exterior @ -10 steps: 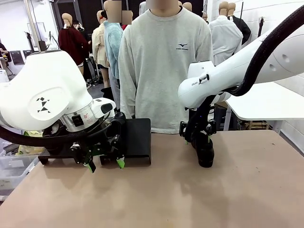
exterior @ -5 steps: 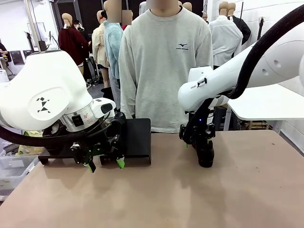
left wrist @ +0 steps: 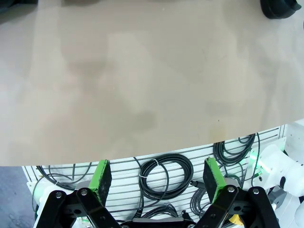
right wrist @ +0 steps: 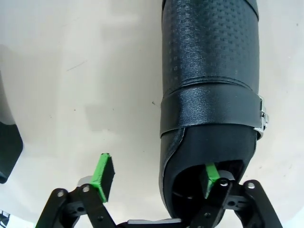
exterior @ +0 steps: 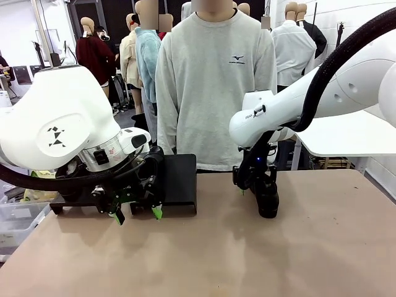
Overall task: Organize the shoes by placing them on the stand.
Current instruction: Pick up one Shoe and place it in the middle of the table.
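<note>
Shoe (right wrist: pixel 209 61): black textured leather, slight sheen; table (exterior: pixel 247 260) smooth, matt

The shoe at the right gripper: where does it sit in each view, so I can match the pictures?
Front view: the shoe stands right of centre on the table, under the right gripper.
Left wrist view: a dark rounded shape at the top right corner, probably the same shoe.
Right wrist view: fills the upper right, one finger inside its opening.
Shared landmark: the tan tabletop.

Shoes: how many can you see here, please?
1. The shoe stands on the table, one finger of the right gripper inside it; others may hide behind the left arm.
</note>
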Robot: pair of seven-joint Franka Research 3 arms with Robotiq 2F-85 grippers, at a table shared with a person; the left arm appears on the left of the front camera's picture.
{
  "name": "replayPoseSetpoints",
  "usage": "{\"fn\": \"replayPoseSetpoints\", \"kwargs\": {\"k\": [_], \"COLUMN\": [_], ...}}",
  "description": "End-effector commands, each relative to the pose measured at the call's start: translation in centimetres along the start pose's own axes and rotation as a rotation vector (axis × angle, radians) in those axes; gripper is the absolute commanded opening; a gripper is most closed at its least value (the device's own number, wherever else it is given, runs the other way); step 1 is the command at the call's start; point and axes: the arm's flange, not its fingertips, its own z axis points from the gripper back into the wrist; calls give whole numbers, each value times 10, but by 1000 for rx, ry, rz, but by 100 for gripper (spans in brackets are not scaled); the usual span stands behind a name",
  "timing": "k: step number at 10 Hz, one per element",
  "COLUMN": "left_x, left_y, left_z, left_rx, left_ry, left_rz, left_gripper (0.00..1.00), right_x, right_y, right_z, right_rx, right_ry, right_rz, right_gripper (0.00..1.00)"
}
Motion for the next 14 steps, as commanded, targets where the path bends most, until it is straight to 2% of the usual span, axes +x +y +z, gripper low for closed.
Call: {"fn": "replayPoseSetpoints", "kwargs": {"k": [1,3,4,10,12,14], "left_x": [-1,-1,-1,-1,-1,-1], "left_y": [1,1,1,1,1,1], "left_z": [1,1,1,1,1,1], "left_rx": [-8,-8,-8,-8,-8,-8], "left_ry": [6,6,6,6,6,6], "left_rz": [6,6,6,6,6,6], "left_gripper": [100,100,100,100,100,100], "right_x": [4,5,5,6,-21,-77], "right_y": [-1,-1,-2,1,18,61], "right_z": [2,1,0,6,30,61], "right_rx": [-4,-16,-18,20,41,11], "right_ry": [21,39,46,128,124,88], "right_rz": [9,-3,-10,-61,-100,-111], "right_gripper": [40,3,0,0,0,0]}}
